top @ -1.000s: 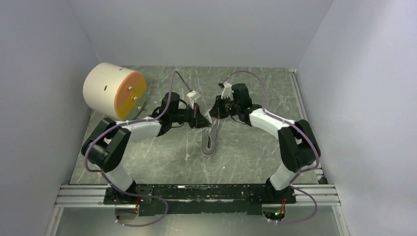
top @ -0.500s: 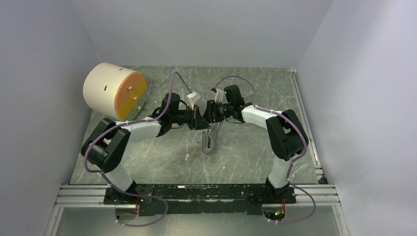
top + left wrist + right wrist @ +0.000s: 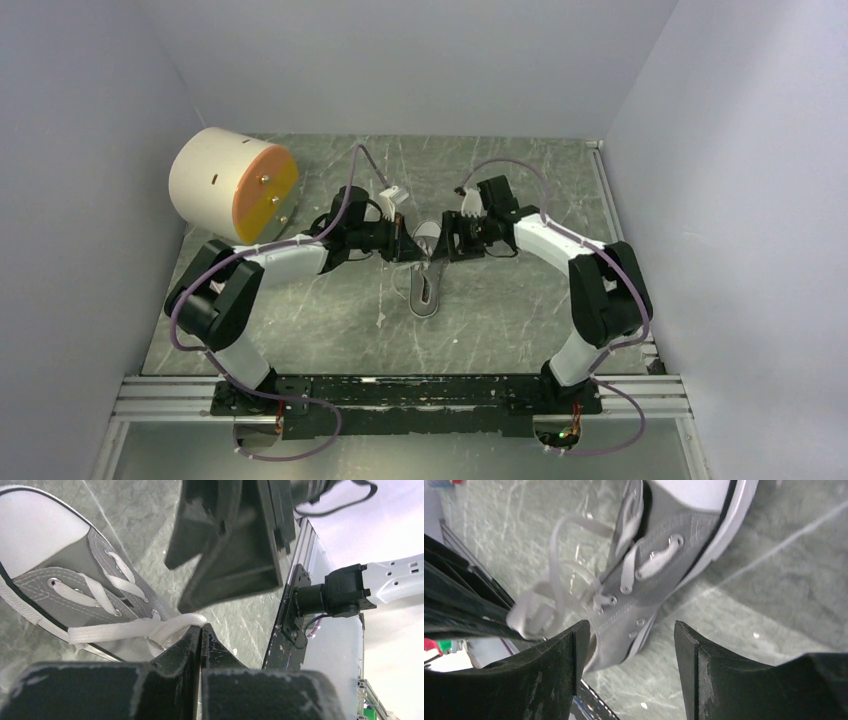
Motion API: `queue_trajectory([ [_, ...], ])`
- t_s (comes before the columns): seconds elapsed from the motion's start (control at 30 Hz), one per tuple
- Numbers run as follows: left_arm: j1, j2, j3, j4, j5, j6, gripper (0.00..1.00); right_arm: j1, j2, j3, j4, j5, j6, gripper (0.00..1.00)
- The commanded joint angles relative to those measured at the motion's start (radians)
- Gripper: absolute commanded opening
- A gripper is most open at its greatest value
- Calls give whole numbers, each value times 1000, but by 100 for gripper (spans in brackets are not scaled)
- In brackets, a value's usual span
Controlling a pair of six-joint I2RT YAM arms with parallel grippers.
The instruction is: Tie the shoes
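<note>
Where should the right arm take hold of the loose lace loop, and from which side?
Probably mid-strand on the loose lace loop, where it arches clear of the sneaker; the open right gripper can straddle it from the right, where it hovers. Avoid the strand the left gripper pinches.

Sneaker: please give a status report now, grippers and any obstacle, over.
Left gripper shut on a white lace. Right gripper open over the sneaker, holding nothing. Big cylinder back left, well apart.
</note>
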Motion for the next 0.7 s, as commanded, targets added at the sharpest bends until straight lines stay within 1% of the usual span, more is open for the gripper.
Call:
queue_trajectory([
  [0.0, 12, 1, 51, -50, -21, -6, 5, 0, -100, -84, 4, 27, -38, 66],
  [0.1, 15, 31, 86, -90, -21, -24, 5, 14, -163, -121, 15, -43, -104, 64],
  [0.2, 17, 72, 151, -169, -25, -22, 5, 106, -226, -143, 18, -25, -151, 62],
  [0.33, 26, 91, 194, -243, -25, -3, 5, 284, -361, -217, 112, 132, -126, 62],
  [0.43, 37, 101, 217, -284, -20, 7, 5, 404, -401, -272, 226, 230, -83, 63],
  [0.53, 49, 115, 235, -317, -10, 13, 5, 521, -373, -304, 317, 386, -63, 64],
  [0.67, 53, 124, 237, -328, -15, -9, 5, 655, -240, -271, 411, 560, -37, 67],
])
